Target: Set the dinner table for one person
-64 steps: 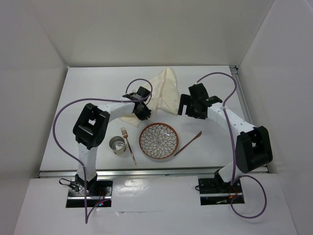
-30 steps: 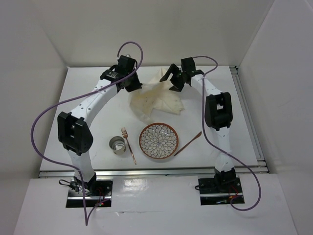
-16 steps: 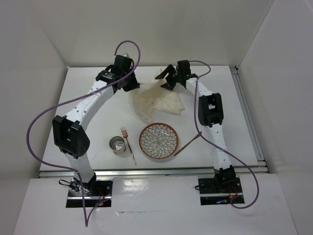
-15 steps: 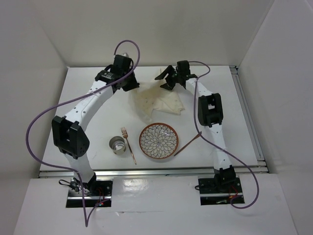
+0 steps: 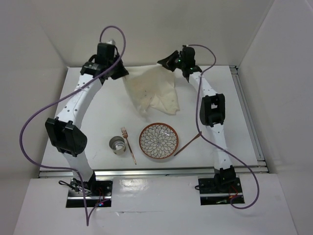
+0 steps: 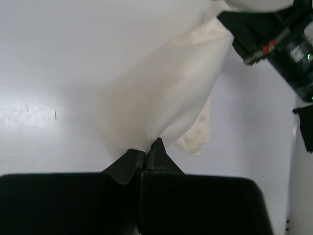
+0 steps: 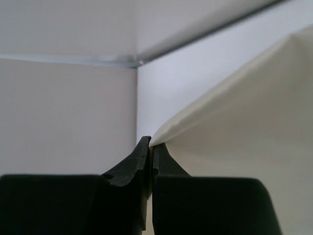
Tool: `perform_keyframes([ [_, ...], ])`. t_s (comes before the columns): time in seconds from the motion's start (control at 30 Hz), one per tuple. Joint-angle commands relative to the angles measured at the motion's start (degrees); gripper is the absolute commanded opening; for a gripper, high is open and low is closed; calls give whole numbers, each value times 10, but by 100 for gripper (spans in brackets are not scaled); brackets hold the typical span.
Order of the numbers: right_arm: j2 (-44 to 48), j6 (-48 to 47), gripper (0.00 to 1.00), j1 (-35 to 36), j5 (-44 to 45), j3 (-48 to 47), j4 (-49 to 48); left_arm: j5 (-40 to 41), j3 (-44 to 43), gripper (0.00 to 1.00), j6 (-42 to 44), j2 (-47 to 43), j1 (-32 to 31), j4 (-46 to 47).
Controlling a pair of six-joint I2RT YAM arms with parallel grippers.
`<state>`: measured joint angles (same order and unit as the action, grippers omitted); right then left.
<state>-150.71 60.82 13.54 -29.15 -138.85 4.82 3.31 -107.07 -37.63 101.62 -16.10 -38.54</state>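
A cream cloth [image 5: 154, 90] is held up over the far part of the white surface [image 5: 83, 132], one end pinched in the left gripper [image 6: 145, 155], the other in the right gripper [image 7: 150, 146]. Limp and light, it is best taken at corners; the surface is rigid.

We see plain white walls [image 5: 24, 98] on three sides. The back wall [image 5: 146, 29] rises just beyond the left hand [image 5: 125, 74] and right hand [image 5: 160, 61]; our light is soft and even.
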Motion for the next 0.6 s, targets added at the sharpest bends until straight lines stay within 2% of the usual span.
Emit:
perform_keyframes([
  [0.0,112,-1,0,-48,-9,-29,-109,-65,-110,0,30,34,55,26],
  [0.07,146,-20,0,-55,-29,-29,-109,-101,-194,0,35,67,71,14],
  [0.1,190,-35,0,-62,-35,-5,-98,-109,-215,0,35,67,83,8],
  [0.13,217,-52,0,-62,-35,17,-98,-119,-229,0,35,67,89,8],
  [0.17,246,-81,0,-62,-29,83,-98,-146,-235,0,35,59,96,16],
  [0.23,337,-99,0,-62,-14,160,-112,-177,-212,0,28,36,120,46],
  [0.27,365,-114,0,-62,-14,240,-122,-211,-161,0,18,21,128,61],
  [0.33,442,-125,0,-62,-7,312,-129,-233,-98,0,11,-28,149,89],
  [0.37,465,-140,0,-62,-2,349,-138,-240,-31,0,11,-44,150,111],
  [0.43,535,-155,0,-56,12,456,-131,-248,38,0,11,-89,165,131],
  [0.47,557,-176,0,-48,24,492,-131,-248,111,0,11,-103,165,153],
  [0.53,619,-195,0,-27,43,605,-116,-248,180,0,11,-130,165,176],
  [0.57,639,-201,0,-8,62,690,-111,-248,239,0,17,-147,171,185],
])
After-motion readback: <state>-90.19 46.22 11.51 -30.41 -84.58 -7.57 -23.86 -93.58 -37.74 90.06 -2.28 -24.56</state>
